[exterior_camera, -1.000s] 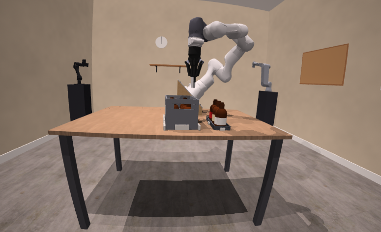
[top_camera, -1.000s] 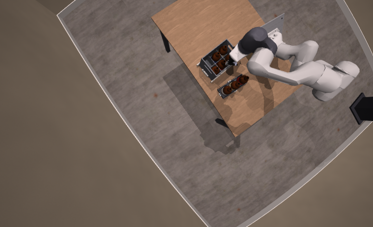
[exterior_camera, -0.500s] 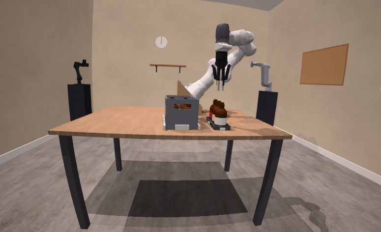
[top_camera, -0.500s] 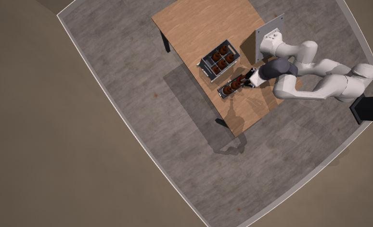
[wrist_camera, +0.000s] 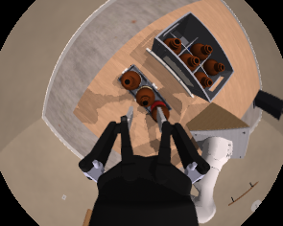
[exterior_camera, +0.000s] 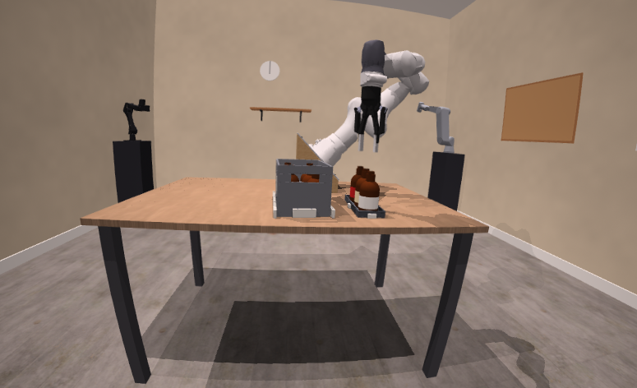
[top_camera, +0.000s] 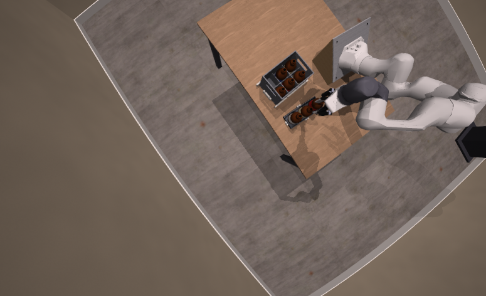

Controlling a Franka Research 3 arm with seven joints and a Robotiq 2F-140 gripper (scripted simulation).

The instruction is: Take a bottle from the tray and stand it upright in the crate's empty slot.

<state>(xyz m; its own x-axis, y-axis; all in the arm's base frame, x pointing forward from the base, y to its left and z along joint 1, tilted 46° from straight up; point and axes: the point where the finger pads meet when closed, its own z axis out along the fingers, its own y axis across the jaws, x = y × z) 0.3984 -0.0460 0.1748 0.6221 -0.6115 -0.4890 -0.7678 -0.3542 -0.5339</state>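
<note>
Well, the gripper [top_camera: 318, 105] [exterior_camera: 368, 144] [wrist_camera: 145, 111] has its fingers parted partway with nothing between them, hanging above the tray [top_camera: 290, 126] [exterior_camera: 368, 213] [wrist_camera: 154, 87] near its robot-side end. The bottle with a red label [top_camera: 315, 105] [exterior_camera: 353, 191] [wrist_camera: 160, 113] stands below the fingertips in that end of the tray. In the wrist view, one fingertip overlaps it and the other lies off to the side; the exterior view shows open air between tips and bottle tops, so they are apart.

Three bottles stand upright in the tray in a single row: the red-labelled one, the bottle with a cream label [top_camera: 306, 110] [exterior_camera: 357, 196] [wrist_camera: 145, 97] in the middle, and the bottle with a white label [top_camera: 296, 117] [exterior_camera: 368, 187] [wrist_camera: 130, 80] at the end away from the robot's mount.

Beside the tray, with a gap of table [top_camera: 274, 29] [exterior_camera: 214, 202] [wrist_camera: 106, 72] between, the one crate [top_camera: 272, 91] [exterior_camera: 303, 200] [wrist_camera: 206, 29] sits level. Its six slots hold five brown bottles, and the one empty slot [top_camera: 272, 81] [wrist_camera: 184, 34] is a corner one, at the end away from the robot's mount and on the side away from the tray. The tray sits level too.
</note>
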